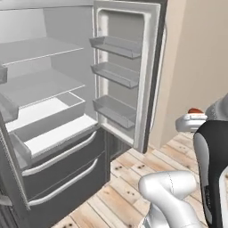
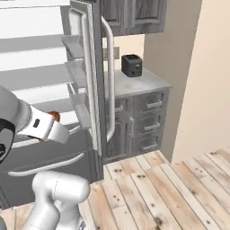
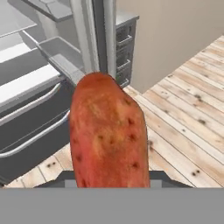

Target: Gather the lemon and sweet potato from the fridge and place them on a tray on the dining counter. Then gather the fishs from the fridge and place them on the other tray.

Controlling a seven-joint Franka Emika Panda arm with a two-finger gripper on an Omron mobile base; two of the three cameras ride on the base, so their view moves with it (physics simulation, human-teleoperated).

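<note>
Pincer (image 3: 109, 183) grips sweet potato (image 3: 108, 135); no writing.

FREE: bare wood floor (image 2: 179, 188) right of the fridge (image 1: 53, 111), its shelves bare | BLOCK: open fridge door (image 1: 133, 75) juts out with three bins | BLOCK: beige wall (image 2: 211, 76) and grey cabinet (image 2: 139, 117) with toaster (image 2: 131, 65) behind | CARRIED: sweet potato (image 3: 108, 135) fills the space ahead of the gripper (image 3: 109, 181)

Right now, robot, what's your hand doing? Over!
Gripper shut on sweet potato. Clear of the fridge, door open. Fridge door and cabinet ahead, wooden floor clear to the right.
</note>
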